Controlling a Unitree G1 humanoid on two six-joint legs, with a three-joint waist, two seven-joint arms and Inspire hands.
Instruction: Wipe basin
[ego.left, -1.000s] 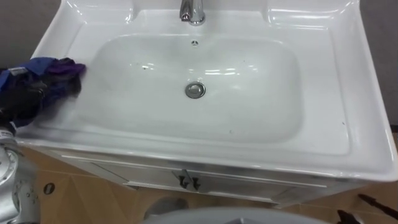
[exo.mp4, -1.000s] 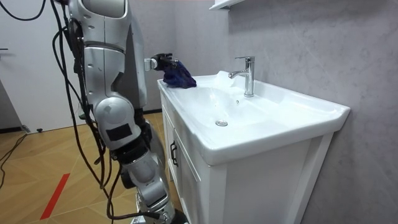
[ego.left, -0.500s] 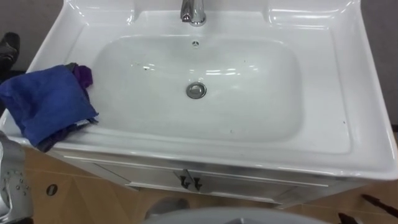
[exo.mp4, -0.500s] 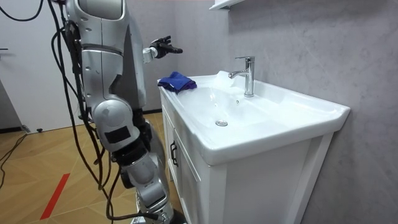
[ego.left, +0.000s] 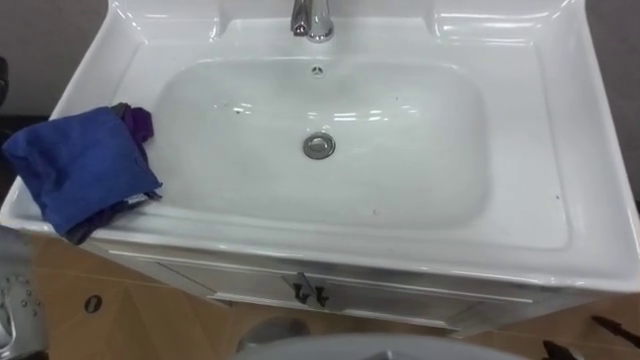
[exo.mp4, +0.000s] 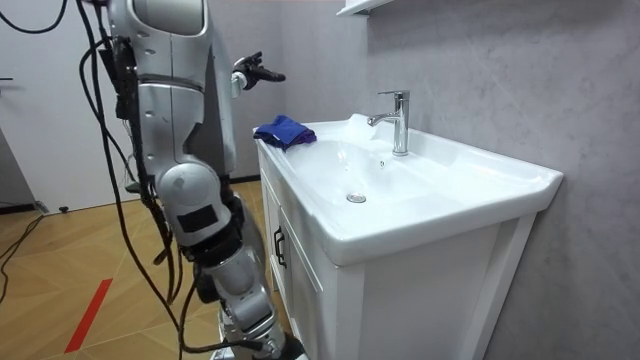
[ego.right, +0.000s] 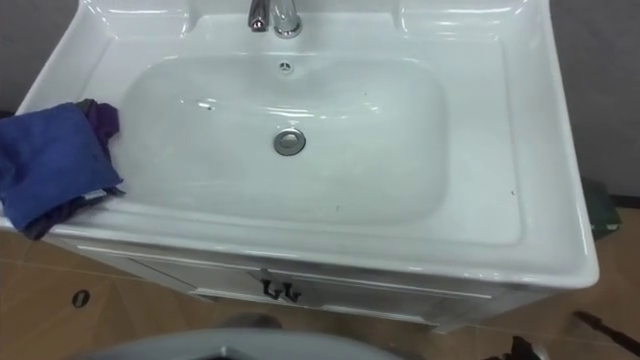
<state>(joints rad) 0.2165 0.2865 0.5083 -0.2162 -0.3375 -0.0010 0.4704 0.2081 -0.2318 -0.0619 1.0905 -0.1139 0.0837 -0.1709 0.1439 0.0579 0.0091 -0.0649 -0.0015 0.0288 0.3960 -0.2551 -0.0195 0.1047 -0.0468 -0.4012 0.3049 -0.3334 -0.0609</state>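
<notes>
A grey wall (exo.mp4: 480, 70) backs the scene and a wooden floor (exo.mp4: 50, 250) runs under the robot, which stands upright against the front of a white vanity cabinet (exo.mp4: 330, 300), towards its left end. On top of the cabinet sits the white basin (ego.left: 420, 180), a wide rectangular bowl with a flat rim all round; its surface is glossy and shows a few tiny dark specks near the right. The blue cloth (ego.left: 85, 170) lies crumpled on the left rim at the near corner, with a purple fold showing at its far edge, partly hanging over the front lip and not reaching down into the bowl. The left hand (exo.mp4: 252, 74) hangs in the air above and to the left of the cloth, well apart from it, fingers stretched out loosely and holding nothing. A chrome faucet (ego.left: 311, 18) stands at the middle of the far rim. The round metal drain (ego.left: 319, 146) sits at the centre of the bowl. A small dark handle (ego.left: 305, 291) is fixed to the cabinet front just below the near rim. A tiny overflow hole (ego.left: 317, 70) marks the far wall of the bowl, between faucet and drain.
</notes>
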